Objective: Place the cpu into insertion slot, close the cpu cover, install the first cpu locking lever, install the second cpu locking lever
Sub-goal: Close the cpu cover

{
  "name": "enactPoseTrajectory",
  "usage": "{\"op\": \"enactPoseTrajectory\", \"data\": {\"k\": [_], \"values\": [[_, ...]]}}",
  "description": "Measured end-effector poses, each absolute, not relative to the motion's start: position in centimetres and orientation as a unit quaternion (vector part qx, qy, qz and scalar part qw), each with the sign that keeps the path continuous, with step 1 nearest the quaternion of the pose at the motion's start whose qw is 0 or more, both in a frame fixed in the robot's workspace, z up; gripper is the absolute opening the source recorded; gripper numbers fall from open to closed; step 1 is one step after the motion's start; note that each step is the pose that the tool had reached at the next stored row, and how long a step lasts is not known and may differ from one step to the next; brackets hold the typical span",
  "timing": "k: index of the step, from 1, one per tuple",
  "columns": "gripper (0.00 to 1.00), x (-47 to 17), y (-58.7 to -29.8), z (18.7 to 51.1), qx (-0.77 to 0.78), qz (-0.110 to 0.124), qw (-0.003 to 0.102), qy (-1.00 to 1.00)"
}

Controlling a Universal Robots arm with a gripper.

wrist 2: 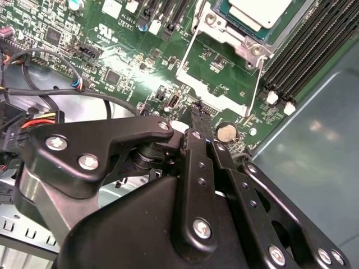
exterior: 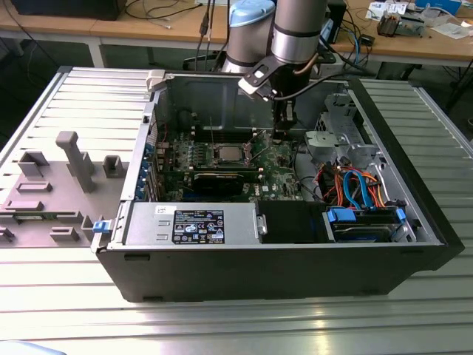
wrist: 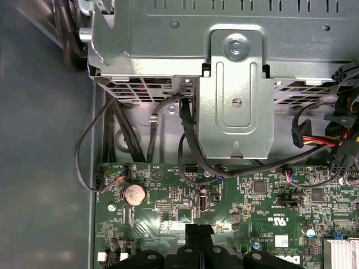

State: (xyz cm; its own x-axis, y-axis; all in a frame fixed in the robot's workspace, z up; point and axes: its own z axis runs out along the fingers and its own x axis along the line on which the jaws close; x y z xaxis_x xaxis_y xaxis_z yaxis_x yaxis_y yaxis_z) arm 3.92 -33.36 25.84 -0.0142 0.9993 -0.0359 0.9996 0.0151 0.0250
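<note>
Cpu: the silver-topped chip (wrist 2: pixel 261 11) sat inside the socket on the green circuit board (wrist: pixel 168 224).
Insertion slot: the silvery-rimmed socket (wrist 2: pixel 231 38) lay near the middle of the open computer case (exterior: pixel 281 274); in the exterior view it was at 12 o'clock from the long black graphics card (exterior: pixel 214 180).
Cpu cover: the thin metal frame (wrist 2: pixel 241 28) lay around the chip; whether it was pressed fully flat could not be told.
Locking levers: the thin wire rods (wrist 2: pixel 187 55) stood beside the socket, angled away from it and not latched down.
Gripper: the black claw (exterior: pixel 281 139) hung low over the board, at about 3 o'clock from the socket in the exterior view and apart from it.
Claw state: the fingertips (wrist: pixel 199 230) were drawn together with nothing between them.
Coin battery: the round silver cell (wrist: pixel 134 194) sat on the board near the fingertips.
Drive cage: the grey metal bracket (exterior: pixel 336 140) stood at 3 o'clock from the claw in the exterior view.
Power supply: the grey box (exterior: pixel 192 222) lay at 6 o'clock from the graphics card in the exterior view.
</note>
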Motion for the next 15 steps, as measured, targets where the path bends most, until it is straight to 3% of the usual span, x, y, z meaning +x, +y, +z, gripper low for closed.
{"op": "enactPoseTrajectory", "data": {"k": [15], "values": [[0.11,3.91,-33.29,24.69,0.702,-0.003,0.021,0.712]]}}
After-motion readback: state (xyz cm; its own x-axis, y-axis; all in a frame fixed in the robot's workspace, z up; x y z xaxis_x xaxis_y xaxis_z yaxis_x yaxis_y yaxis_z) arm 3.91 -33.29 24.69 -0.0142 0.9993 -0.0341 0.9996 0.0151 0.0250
